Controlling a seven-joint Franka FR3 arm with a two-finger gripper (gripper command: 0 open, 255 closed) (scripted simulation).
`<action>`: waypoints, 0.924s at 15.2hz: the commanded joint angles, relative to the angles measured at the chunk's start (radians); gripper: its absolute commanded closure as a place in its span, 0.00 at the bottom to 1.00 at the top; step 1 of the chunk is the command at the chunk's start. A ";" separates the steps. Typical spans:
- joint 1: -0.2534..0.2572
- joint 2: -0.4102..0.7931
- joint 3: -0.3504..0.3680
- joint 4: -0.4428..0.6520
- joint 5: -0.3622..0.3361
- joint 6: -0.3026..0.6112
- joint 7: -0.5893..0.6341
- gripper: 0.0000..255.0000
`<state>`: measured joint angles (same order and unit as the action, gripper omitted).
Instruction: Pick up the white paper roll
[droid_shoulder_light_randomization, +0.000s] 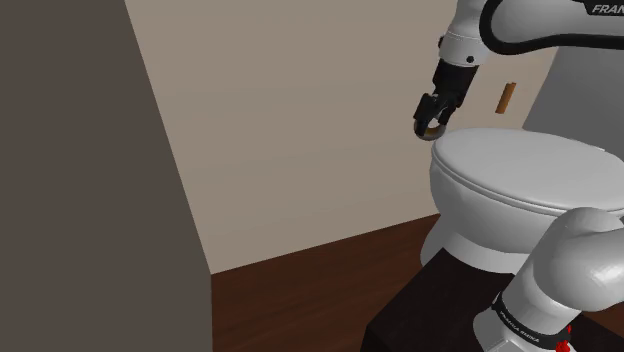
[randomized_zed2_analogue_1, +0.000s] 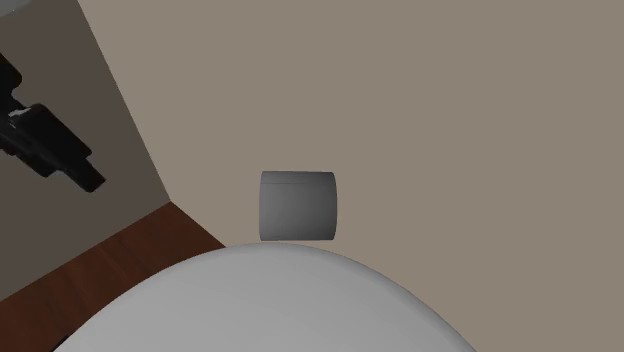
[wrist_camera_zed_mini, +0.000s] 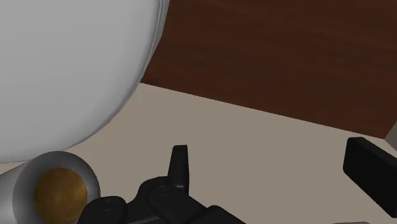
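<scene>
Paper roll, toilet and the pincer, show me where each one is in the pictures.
paper roll (randomized_zed2_analogue_1: 298, 207), second exterior view, on its curved grey side.
toilet (droid_shoulder_light_randomization: 520, 170), shoulder view, on its white top.
pincer (wrist_camera_zed_mini: 267, 151), wrist view, midway between its open fingertips.

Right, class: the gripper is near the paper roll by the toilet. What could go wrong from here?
The paper roll sits outside the open gripper, beside one finger, so closing now would likely catch nothing. The toilet curves close beside the roll, so realigning may knock a finger against it.
</scene>
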<state>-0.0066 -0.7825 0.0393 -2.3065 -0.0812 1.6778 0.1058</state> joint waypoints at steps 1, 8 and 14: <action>0.000 0.000 0.000 0.000 0.000 0.000 0.000 0.00; -0.211 0.038 0.161 -0.154 -0.168 0.397 0.429 0.00; -0.494 0.119 0.347 -0.178 -0.386 0.625 0.882 0.00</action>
<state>-0.4445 -0.6799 0.3521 -2.4857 -0.4230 2.2654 0.8949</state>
